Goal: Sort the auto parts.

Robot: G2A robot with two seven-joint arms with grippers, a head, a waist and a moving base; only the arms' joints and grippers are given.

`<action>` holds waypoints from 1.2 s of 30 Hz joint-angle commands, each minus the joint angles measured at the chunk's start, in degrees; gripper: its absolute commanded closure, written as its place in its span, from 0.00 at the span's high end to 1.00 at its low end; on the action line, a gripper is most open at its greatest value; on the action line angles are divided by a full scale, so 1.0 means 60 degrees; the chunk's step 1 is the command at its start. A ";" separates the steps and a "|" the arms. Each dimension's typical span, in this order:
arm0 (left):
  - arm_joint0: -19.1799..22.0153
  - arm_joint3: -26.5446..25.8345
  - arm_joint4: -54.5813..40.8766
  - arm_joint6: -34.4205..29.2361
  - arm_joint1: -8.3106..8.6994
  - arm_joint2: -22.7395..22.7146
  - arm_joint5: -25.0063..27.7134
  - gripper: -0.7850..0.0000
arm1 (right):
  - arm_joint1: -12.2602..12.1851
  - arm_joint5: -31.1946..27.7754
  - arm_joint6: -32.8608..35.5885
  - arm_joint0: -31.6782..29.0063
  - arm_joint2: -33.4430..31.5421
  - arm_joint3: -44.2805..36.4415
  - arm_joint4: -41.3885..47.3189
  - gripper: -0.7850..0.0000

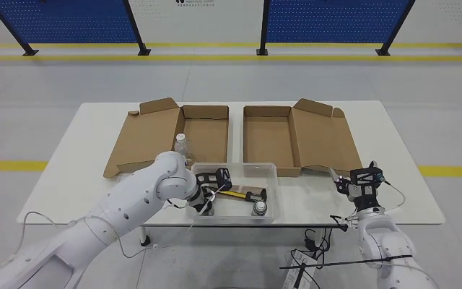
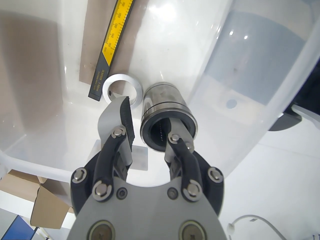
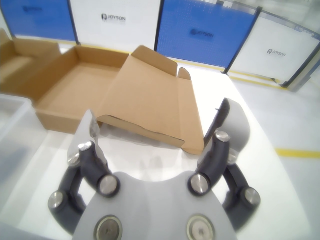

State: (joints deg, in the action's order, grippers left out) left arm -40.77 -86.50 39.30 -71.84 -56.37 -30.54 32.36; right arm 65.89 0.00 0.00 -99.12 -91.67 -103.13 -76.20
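Grey floor with yellow lines, blue fence panels (image 1: 72,18) behind. White worktop (image 1: 404,137) carries two open cardboard boxes side by side at the far half: left box (image 1: 206,137) and right box (image 1: 268,141), each with its lid folded flat outward. Clear plastic bin (image 1: 234,167) sits at the near edge, just in front of the gap between the boxes.

Bin contents, left wrist view:
- steel cylinder bearing (image 2: 162,101), dark open bore facing the camera, close to the curved bin wall;
- flat metal ring (image 2: 122,78) lying on the bin floor, just beside the bearing;
- yellow-and-black ruler (image 2: 117,23) flat on the bin floor, its dark end overlapping the ring's edge.

Left tool (image 2: 148,112) is down inside the bin at the bearing. Fingers stand apart: the black ribbed pad (image 2: 126,121) is outside the bearing's wall with a thin strip of bin floor visible between them, and its tip overlaps the ring. The other finger lies across the open bore; whether it is inside the bore or only in front of it, cannot tell. No clamping seen.

Right tool (image 3: 157,111) hangs over the worktop's near right corner, well apart from the bin, pointed toward the right box's flap. Fingers spread wide, nothing between them.
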 commanded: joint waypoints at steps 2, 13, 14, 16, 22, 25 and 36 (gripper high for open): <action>0.0009 0.0040 0.0013 0.0039 -0.0027 0.0018 -0.0012 0.25 | 0.0000 0.0000 0.0000 0.0000 0.0000 0.0000 0.0000 1.00; -0.0020 -0.0103 0.0014 0.0050 -0.0019 -0.0136 -0.0089 0.00 | 0.0000 0.0000 0.0000 0.0000 0.0000 0.0000 0.0000 1.00; -0.0027 -0.0159 0.0000 0.0037 -0.0004 -0.0183 -0.0111 0.00 | 0.0000 0.0000 0.0000 0.0000 0.0000 0.0000 0.0000 1.00; -0.0049 -0.0313 -0.0025 -0.0015 0.0031 -0.0272 -0.0141 0.00 | 0.0000 0.0000 0.0000 0.0000 0.0000 0.0000 0.0000 1.00; -0.0135 -0.1026 -0.0238 -0.0171 0.0193 -0.0735 -0.0335 0.00 | 0.0000 0.0000 0.0000 0.0000 0.0000 0.0000 0.0000 1.00; -0.0252 -0.1505 -0.0399 -0.0339 0.0329 -0.1065 -0.0393 0.00 | 0.0000 0.0000 0.0000 0.0000 0.0000 0.0000 0.0000 1.00; -0.0544 -0.3223 -0.1162 -0.0580 0.0764 -0.2010 -0.0583 0.00 | 0.0000 0.0000 0.0000 0.0000 0.0000 0.0000 0.0000 1.00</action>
State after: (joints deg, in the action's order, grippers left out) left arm -43.89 -105.23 33.59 -75.35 -51.90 -42.19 28.86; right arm 65.89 0.00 0.00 -99.12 -91.67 -103.13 -76.20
